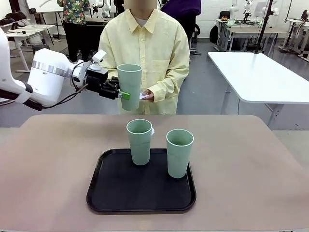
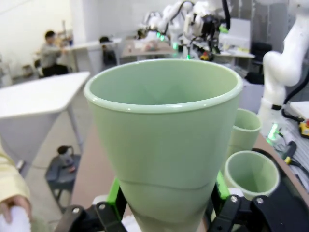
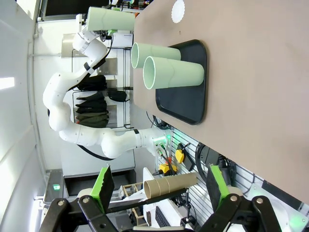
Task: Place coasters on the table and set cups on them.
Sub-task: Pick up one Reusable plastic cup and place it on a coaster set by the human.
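Note:
My left gripper [image 1: 123, 94] is shut on a pale green cup [image 1: 129, 86], held upright in the air above the table's far edge, in front of the person. In the left wrist view that cup [image 2: 164, 135] sits between the green pads [image 2: 116, 193]. Two more cups [image 1: 139, 141] [image 1: 179, 152] stand upright on the black tray [image 1: 111, 193]. One white coaster [image 3: 178, 10] lies on the table [image 1: 241, 164] just beyond the tray, mostly hidden behind a cup in the front view. My right gripper [image 3: 159, 186] is open and holds nothing, well away from the tray.
The person stands at the far side holding something small and white in a hand [image 1: 147, 95] close behind the lifted cup. A white-topped table [image 1: 260, 77] stands at the back right. Bare tabletop lies on both sides of the tray.

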Tool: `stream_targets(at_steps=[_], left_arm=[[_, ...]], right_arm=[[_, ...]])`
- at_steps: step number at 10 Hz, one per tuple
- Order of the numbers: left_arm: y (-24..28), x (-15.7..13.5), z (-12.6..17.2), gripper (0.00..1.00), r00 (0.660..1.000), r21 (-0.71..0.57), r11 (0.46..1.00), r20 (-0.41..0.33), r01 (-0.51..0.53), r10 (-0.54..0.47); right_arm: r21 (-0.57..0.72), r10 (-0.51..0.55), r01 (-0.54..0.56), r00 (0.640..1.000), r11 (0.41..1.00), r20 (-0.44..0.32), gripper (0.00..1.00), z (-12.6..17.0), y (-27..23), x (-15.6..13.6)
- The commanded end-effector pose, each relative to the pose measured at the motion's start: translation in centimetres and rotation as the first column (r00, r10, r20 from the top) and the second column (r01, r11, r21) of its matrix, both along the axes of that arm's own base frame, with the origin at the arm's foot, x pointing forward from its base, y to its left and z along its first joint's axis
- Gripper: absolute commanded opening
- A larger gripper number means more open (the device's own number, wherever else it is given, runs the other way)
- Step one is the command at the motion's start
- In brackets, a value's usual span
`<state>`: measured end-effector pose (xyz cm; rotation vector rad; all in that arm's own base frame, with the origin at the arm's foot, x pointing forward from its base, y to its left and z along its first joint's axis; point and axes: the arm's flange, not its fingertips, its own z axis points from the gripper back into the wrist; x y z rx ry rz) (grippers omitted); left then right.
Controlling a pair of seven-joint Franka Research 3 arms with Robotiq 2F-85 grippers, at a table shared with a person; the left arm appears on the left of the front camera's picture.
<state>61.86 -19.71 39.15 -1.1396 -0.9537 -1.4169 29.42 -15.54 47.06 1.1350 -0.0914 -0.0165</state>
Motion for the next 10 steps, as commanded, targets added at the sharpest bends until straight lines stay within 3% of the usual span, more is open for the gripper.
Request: stream_targets(at_steps=[1,6,10], left_arm=[[-0.6,3.3,-1.6,0.84,1.000,0.006,1.000,0.004,0.014,-0.014],[-1.5,6.5,-6.6,0.84,0.999,0.026,0.999,0.026,-0.028,0.027],[-3.4,6.2,-9.0,0.84,0.999,0.017,1.000,0.034,0.026,-0.026]], right_arm=[[0.007,0.004,-0.004,1.000,1.000,0.005,1.00,0.1,0.0,0.0],[0.007,0.004,-0.004,1.000,1.000,0.005,1.00,0.1,0.0,0.0],[0.007,0.004,-0.004,1.000,1.000,0.005,1.00,0.1,0.0,0.0]])
